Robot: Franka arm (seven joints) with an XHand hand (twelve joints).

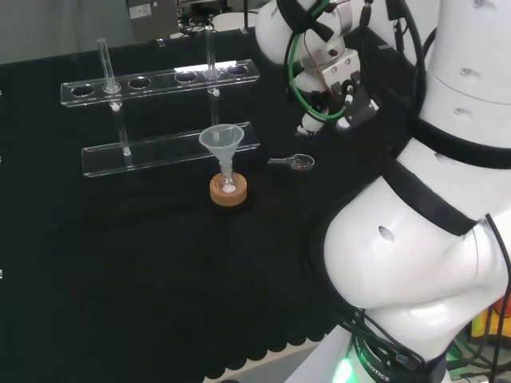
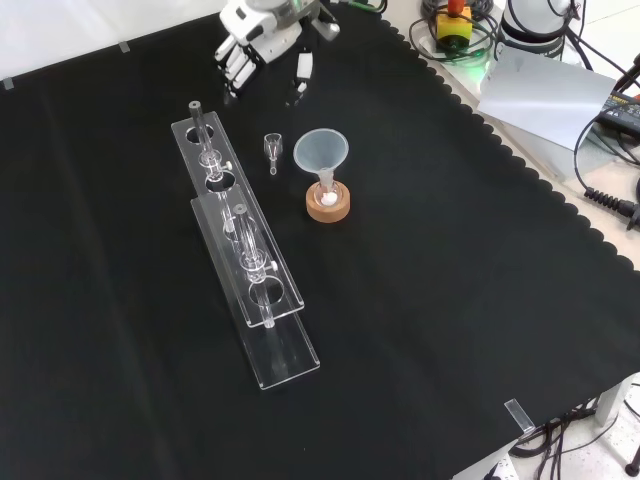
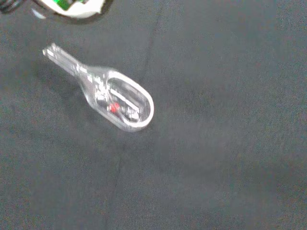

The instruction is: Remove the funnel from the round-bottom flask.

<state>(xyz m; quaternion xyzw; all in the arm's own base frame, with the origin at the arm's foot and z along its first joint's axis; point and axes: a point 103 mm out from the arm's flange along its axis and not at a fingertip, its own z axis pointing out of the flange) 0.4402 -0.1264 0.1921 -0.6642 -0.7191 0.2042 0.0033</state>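
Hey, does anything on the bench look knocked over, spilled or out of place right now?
Nothing looks spilled or broken. The funnel sits upright in the round-bottom flask on its cork ring. A small clear scoop lies flat on the cloth beside it, between the rack and the funnel. The hand hangs above, holding nothing.

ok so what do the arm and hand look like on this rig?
The arm has glossy white rounded links with black bands at the joints; green and black cables loop along its upper links, and a green light glows at the base. The hand is white with mostly white fingers and black fingertip pads.
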